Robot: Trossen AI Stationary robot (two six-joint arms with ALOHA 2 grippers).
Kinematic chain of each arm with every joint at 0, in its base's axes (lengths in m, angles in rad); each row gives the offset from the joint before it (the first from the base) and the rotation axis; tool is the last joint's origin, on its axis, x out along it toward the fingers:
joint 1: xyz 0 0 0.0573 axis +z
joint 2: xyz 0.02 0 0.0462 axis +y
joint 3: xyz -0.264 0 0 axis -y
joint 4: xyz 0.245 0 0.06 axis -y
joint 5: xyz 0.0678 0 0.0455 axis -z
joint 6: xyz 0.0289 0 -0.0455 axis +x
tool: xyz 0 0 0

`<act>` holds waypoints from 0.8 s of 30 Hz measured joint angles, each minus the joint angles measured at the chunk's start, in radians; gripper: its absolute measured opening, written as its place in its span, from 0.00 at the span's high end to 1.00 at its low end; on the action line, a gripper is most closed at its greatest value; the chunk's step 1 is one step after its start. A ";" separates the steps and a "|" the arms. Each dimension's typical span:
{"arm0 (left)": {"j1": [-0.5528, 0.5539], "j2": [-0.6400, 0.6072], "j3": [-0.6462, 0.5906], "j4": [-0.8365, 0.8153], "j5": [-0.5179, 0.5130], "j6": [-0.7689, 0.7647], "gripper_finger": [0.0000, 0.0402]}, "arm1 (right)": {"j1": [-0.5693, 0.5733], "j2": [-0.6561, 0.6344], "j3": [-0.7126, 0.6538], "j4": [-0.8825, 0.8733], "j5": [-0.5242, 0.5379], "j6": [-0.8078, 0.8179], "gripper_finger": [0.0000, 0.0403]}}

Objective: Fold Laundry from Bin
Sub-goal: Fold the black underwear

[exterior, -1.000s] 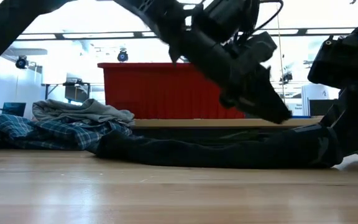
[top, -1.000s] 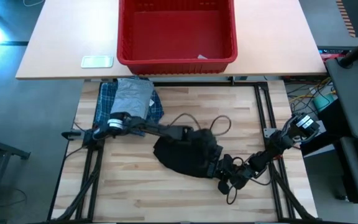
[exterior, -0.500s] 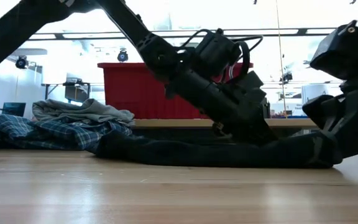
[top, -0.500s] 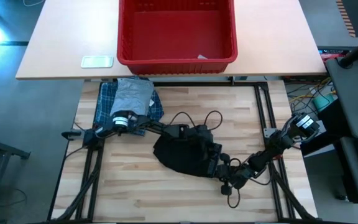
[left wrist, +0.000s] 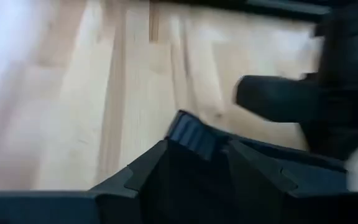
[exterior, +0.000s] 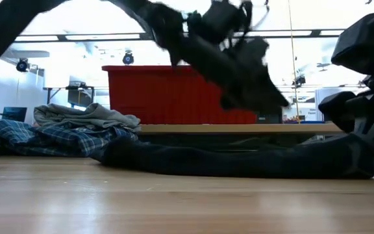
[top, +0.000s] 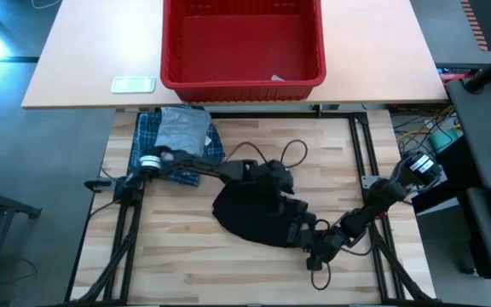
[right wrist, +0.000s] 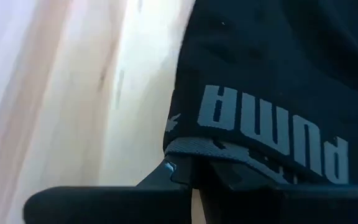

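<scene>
A black garment point(top: 250, 213) lies spread on the wooden table, and its grey waistband carries letters point(right wrist: 278, 124). My right gripper point(top: 307, 241) is shut on its near right edge. My left gripper point(top: 290, 194) hovers over the garment's far side. In the low view it point(exterior: 274, 97) is clear above the cloth, fingers partly apart, and nothing hangs from it. A grey T-shirt point(top: 184, 132) rests on a blue plaid shirt point(top: 147, 136) at the table's far left. The red bin point(top: 241, 83) stands beyond the far edge. My right gripper pinches the waistband's edge point(right wrist: 185, 152) between its two shut fingers, at the garment's near right end. The fingers slant down from the table's near right. The garment point(exterior: 226, 162) stays slack on the table, its right end bunched up at the gripper.
A flat white object point(top: 133, 83) lies on the lighter tabletop left of the bin. Black frame rails point(top: 361, 145) run along the wooden table's right side. Bare wood shows at the near left point(top: 169, 256) and the far right point(top: 331, 145).
My left gripper dipped onto the black garment, then rose again and drew toward the table's far edge, its fingers no closer or wider. My right gripper has rolled about its own line while it stays shut on the waistband. The garment remains on the table.
</scene>
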 joint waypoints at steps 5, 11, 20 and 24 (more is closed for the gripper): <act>-0.005 -0.154 -0.076 -0.170 -0.083 0.012 0.62 | 0.000 -0.052 0.046 -0.218 -0.014 0.064 0.98; -0.065 -0.285 -0.344 -0.169 -0.197 -0.120 0.62 | 0.000 -0.107 0.063 -0.351 -0.106 0.162 0.98; -0.090 -0.269 -0.557 -0.119 -0.237 -0.246 0.62 | 0.000 -0.198 0.075 -0.563 -0.250 0.371 0.88; -0.090 -0.283 -0.562 -0.135 -0.235 -0.307 0.62 | -0.016 -0.294 0.105 -0.654 -0.057 0.532 0.76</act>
